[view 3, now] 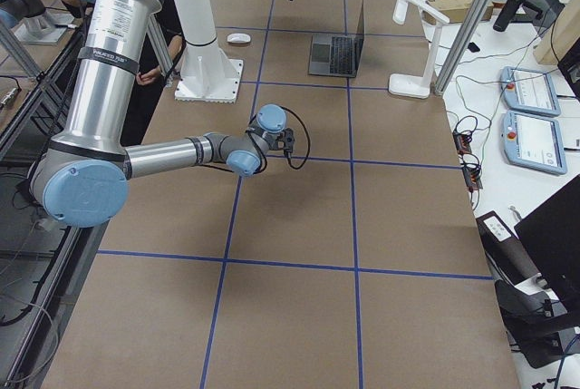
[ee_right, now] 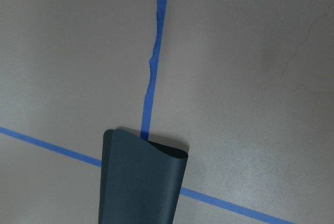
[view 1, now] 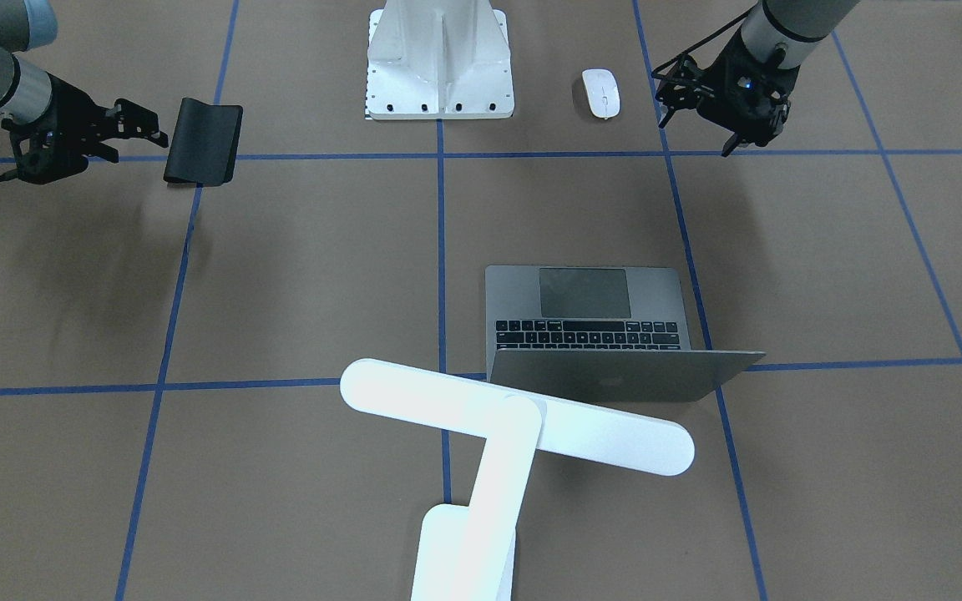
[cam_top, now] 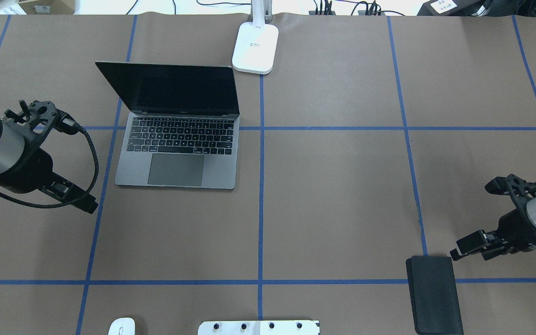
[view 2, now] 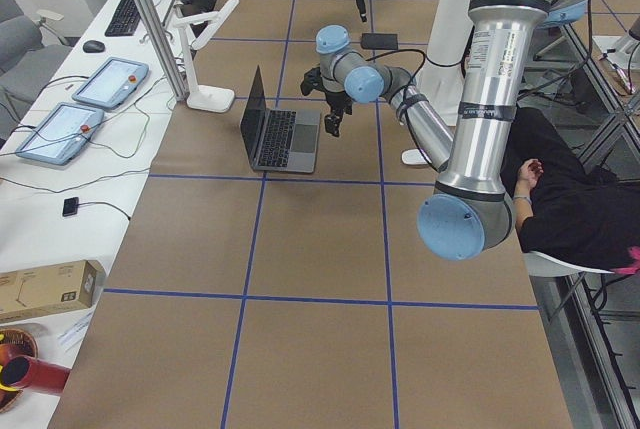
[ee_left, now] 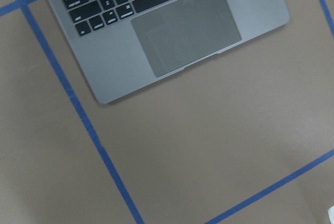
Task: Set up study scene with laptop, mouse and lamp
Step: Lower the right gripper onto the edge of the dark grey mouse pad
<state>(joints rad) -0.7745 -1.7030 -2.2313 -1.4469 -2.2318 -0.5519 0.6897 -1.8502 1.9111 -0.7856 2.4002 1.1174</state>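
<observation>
The laptop (cam_top: pixel 179 139) stands open at the far left of the overhead view, screen dark, and its trackpad shows in the left wrist view (ee_left: pixel 185 31). The white mouse (view 1: pixel 601 92) lies beside the pedestal, near the robot's side. The lamp (view 1: pixel 514 417) stands upright behind the laptop, with its base (cam_top: pixel 255 49) at the far edge. My left gripper (view 1: pixel 731 138) hovers between the mouse and the laptop and looks open and empty. My right gripper (view 1: pixel 143 133) looks open and empty, just beside a black mat (view 1: pixel 204 142).
The black mat (cam_top: pixel 435 295) lies near the front right with one end curled up (ee_right: pixel 143 182). The white bolted pedestal (view 1: pixel 439 67) stands at the robot's side. Blue tape lines grid the brown table (cam_top: pixel 333 195). Tablets and cables lie beyond the far edge.
</observation>
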